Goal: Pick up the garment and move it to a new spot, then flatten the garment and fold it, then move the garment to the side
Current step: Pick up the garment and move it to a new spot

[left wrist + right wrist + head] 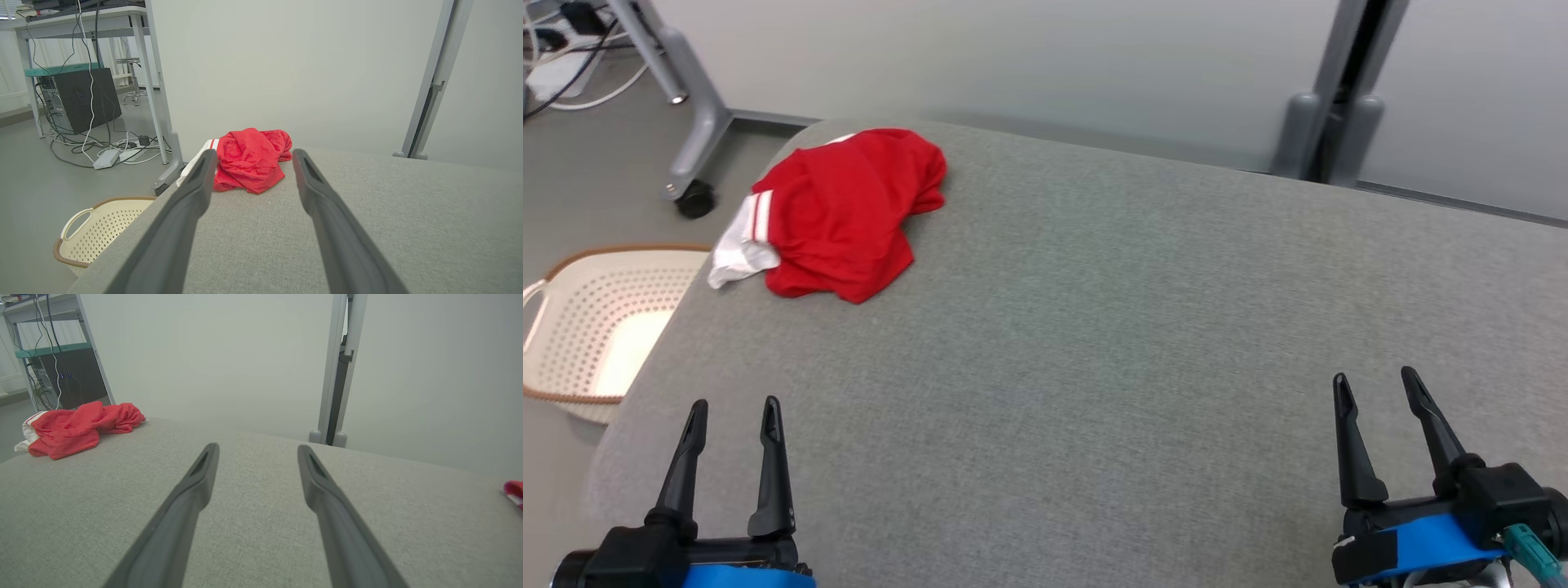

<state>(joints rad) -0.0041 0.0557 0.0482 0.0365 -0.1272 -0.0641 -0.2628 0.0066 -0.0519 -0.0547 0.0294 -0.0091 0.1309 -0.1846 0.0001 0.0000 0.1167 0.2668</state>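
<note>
Red garment lies crumpled (far corner), well beyond left pincer.

A wide, grey-upholstered table stands before a plain pale wall under even indoor light. On the grey floor to the left sit a perforated cream basket, a wheeled desk leg, tangled cables and a black computer tower; a grey upright post rises behind its far edge.

The basket runs off the left edge. A pink-red scrap on the counter is cut short; unidentifiable.
</note>
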